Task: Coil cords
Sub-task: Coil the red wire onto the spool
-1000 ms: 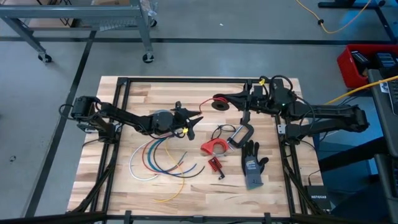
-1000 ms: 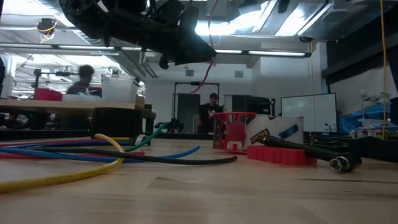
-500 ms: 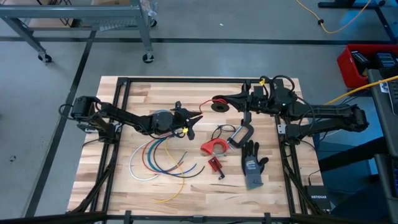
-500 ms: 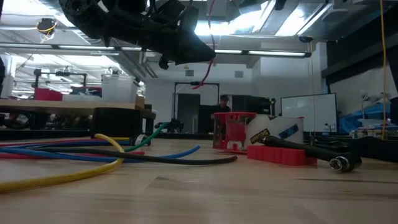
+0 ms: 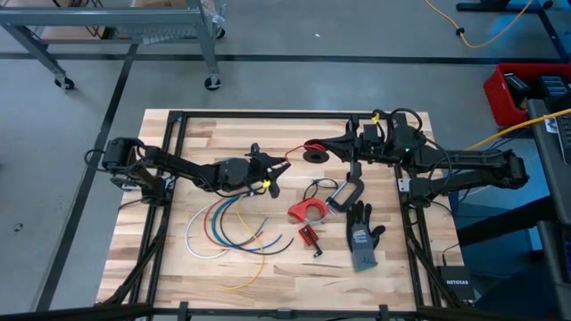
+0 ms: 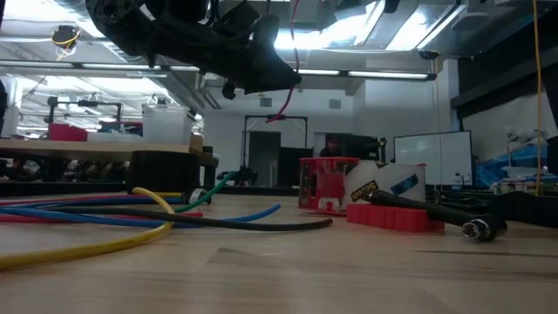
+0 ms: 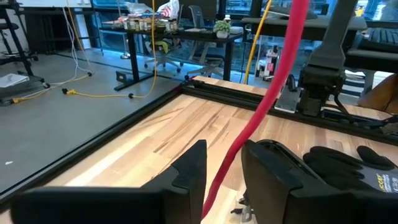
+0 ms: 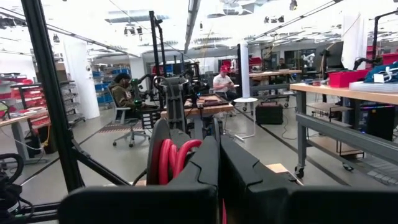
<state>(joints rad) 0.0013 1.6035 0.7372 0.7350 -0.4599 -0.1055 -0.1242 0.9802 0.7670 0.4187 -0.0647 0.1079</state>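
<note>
A red cord [image 5: 294, 149] spans the air between my two grippers above the far middle of the table. My right gripper [image 5: 310, 147] is shut on it, and red loops [image 8: 171, 158] sit bunched beside one finger. My left gripper [image 5: 278, 169] is held level and open, and the cord [image 7: 261, 106] runs through the gap between its fingers. Several more cords, white, blue, red, green and yellow [image 5: 227, 227], lie in loose arcs on the wood at the near left [image 6: 96, 218]. My left gripper has the red cord [image 7: 219, 177] running slantwise through the gap between its fingers; I cannot tell whether a finger touches it. My right gripper is shut on the red cord: a red sliver [image 8: 222, 210] shows between the closed fingers. The coiled loops [image 8: 180, 155] sit against the outer side of one finger, clear of the table.
A grey glove [image 5: 361, 236], a red tape dispenser [image 5: 308, 212], a clamp [image 5: 343, 194], a small red part [image 5: 310, 235] and a black cord [image 5: 317, 187] lie at the right middle. A black frame [image 5: 178, 116] borders the tabletop. People sit in the room beyond.
The slack stretch of red cord hanging between the grippers has swung a little. Both arms have kept their places.
</note>
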